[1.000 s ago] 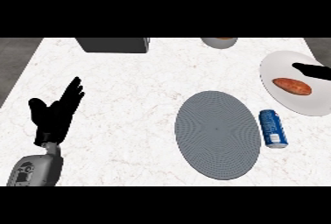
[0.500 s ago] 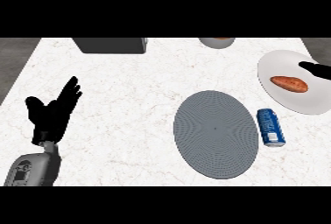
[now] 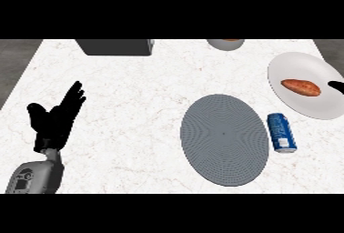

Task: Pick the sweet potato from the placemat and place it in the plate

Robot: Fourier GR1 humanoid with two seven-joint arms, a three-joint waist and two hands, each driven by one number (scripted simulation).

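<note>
Sweet potato [image 3: 300,87] lies on the white plate [image 3: 306,107] near the counter's right edge, apart from the grey placemat [image 3: 224,139]. Between placemat and plate lies a blue can [image 3: 281,132]. Wide bare counter [image 3: 134,86] separates the placemat from the left hand [image 3: 55,120], resting open with fingers straight. Compared with a second ago, the right hand [image 3: 336,86] has drawn back; only a dark tip shows at the right border, its fingers impossible to judge. A dark box [image 3: 114,46] and a bowl [image 3: 225,43] are cut off at the top.
</note>
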